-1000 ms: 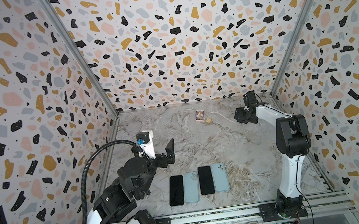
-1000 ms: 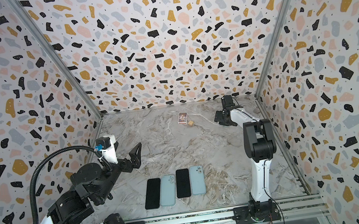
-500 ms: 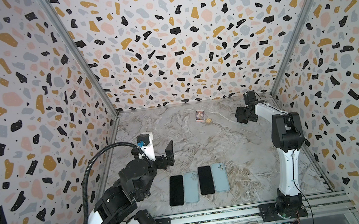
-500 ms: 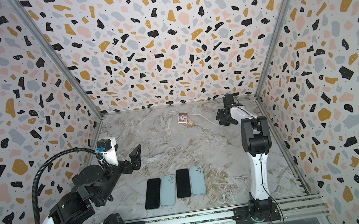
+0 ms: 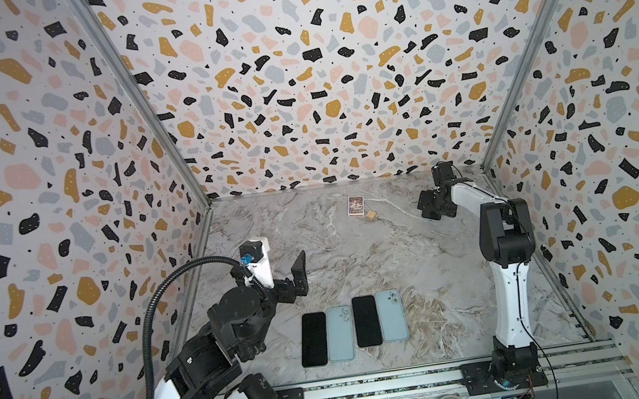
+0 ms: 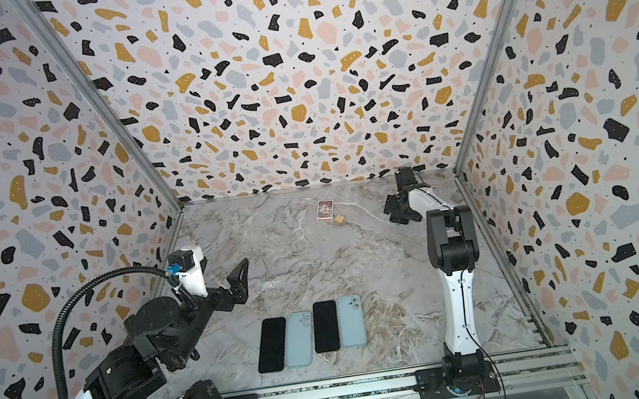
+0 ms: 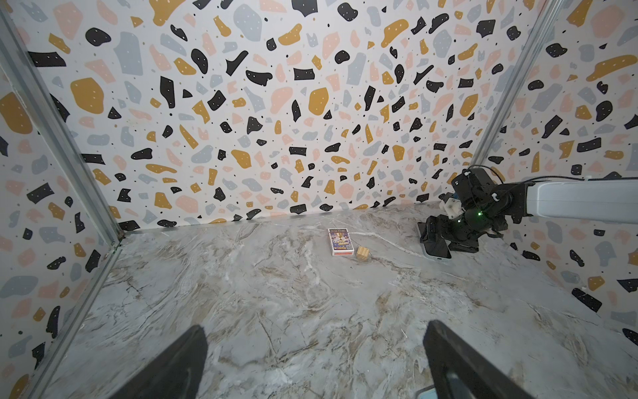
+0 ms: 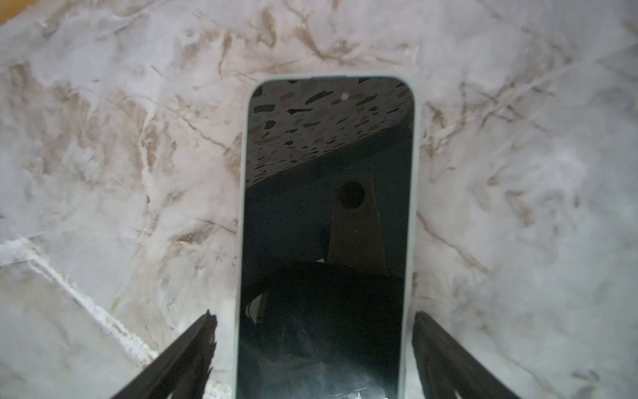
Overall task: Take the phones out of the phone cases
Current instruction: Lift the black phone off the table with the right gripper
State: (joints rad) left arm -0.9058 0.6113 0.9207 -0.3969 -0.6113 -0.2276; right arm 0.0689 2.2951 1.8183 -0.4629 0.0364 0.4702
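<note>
- My right gripper (image 8: 315, 316) hangs low over the phone, fingers spread wide to either side of it; I see no clamp.
- The phone (image 8: 328, 207) lies screen-up in its pale phone case (image 8: 243, 207), flat on the marble table (image 5: 359, 262) at the back right.
- Nearby at the back sit a card box (image 5: 355, 206) and a wooden block (image 5: 371, 215), just beside each other.
- Near the front lie a dark phone (image 5: 313, 339), a blue case (image 5: 340, 333), a second dark phone (image 5: 366, 321) and a second blue case (image 5: 391, 315), side by side.
- My left gripper (image 7: 316, 328) hovers at the left, fingers apart, empty.
</note>
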